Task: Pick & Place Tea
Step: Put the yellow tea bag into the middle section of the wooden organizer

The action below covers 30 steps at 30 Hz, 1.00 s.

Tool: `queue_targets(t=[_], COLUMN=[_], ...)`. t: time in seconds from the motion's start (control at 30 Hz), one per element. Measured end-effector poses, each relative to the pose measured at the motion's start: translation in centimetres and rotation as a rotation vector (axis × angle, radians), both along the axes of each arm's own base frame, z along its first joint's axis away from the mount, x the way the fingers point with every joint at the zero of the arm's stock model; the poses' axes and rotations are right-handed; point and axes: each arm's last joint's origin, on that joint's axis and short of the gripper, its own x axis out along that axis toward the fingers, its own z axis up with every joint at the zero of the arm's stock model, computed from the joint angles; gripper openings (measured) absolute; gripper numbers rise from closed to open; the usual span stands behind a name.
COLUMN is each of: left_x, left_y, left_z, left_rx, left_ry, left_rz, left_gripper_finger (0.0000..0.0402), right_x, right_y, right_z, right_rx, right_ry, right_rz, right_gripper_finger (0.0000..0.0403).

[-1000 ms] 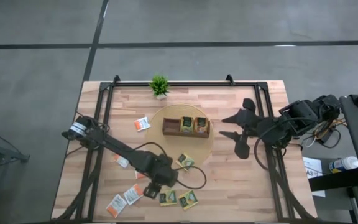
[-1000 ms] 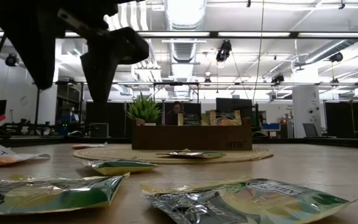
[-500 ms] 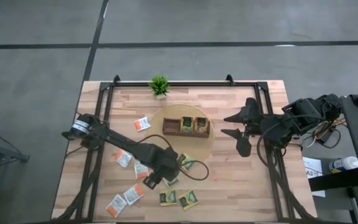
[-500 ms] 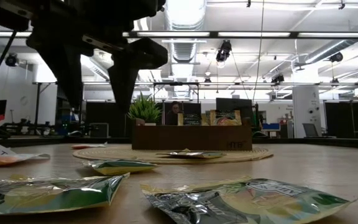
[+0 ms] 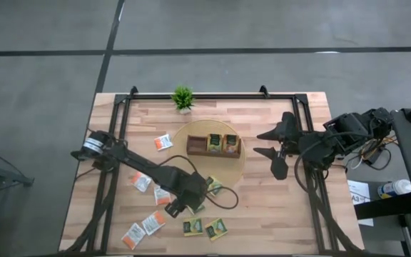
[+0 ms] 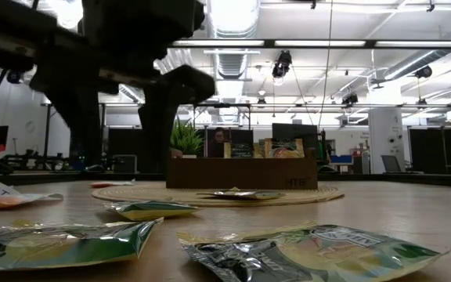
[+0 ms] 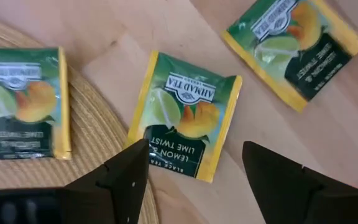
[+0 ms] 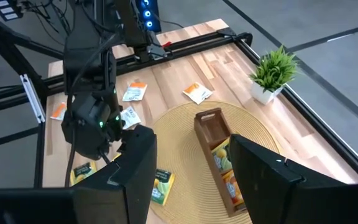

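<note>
Tea sachets lie scattered on the wooden table. My left gripper (image 7: 194,177) is open and points steeply down over a green-and-yellow sachet (image 7: 185,115) that lies flat on the wood beside the woven mat (image 7: 86,134); its fingers stand above the sachet and touch nothing. In the high view this gripper (image 5: 190,202) hovers over that sachet (image 5: 198,209) at the mat's near edge. Another green-and-yellow sachet (image 7: 23,102) lies on the mat. My right gripper (image 5: 266,143) waits open, raised above the table to the right of the mat.
A brown compartment tray (image 5: 197,145) holding sachets stands on the round mat (image 5: 237,168). A small potted plant (image 5: 183,98) is at the far edge. White-and-orange sachets (image 5: 140,182) lie at the near left; two green-and-yellow ones (image 5: 216,228) near the front edge.
My left gripper has sunk toward the table and shifted away from the near edge toward the mat, rolling about its own axis as it went. It has stayed open. The sachets have not moved.
</note>
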Motion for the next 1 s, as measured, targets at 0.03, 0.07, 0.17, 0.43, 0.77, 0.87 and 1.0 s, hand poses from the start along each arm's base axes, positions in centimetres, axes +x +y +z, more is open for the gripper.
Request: queue_targets(t=[0.03, 0.07, 0.17, 0.43, 0.77, 0.87, 1.0], left_x=[0.0, 0.1, 0.3, 0.4, 0.7, 0.7, 0.7], left_y=[-0.1, -0.2, -0.5, -1.3, -1.6, -1.5, -1.5], left_z=[-0.3, -0.5, -0.9, -2.7, -4.4, -4.5, -4.5], left_rx=[0.003, 0.003, -0.001, 0.033, 0.070, 0.075, 0.079], left_ry=[0.004, 0.002, -0.009, 0.018, 0.046, 0.045, 0.049], left_rz=[-0.003, -0.008, -0.017, -0.057, -0.046, -0.039, -0.020], left_gripper_finger=[0.0252, 0.0252, 0.0252, 0.0252, 0.0212, 0.0152, 0.0056], right_x=[0.0, 0.0, 0.0, 0.0, 0.0, 0.0, 0.0], right_y=[0.0, 0.0, 0.0, 0.0, 0.0, 0.0, 0.0], right_z=[0.0, 0.0, 0.0, 0.0, 0.0, 0.0, 0.0], right_rx=[-0.001, -0.001, -0.001, -0.001, 0.000, 0.002, 0.003], right_ry=[0.000, 0.000, -0.001, -0.001, -0.002, -0.002, -0.002], right_rz=[0.000, -0.001, -0.001, -0.001, -0.001, -0.003, -0.003], right_gripper_finger=[0.0199, 0.0199, 0.0199, 0.0199, 0.0199, 0.0199, 0.0198])
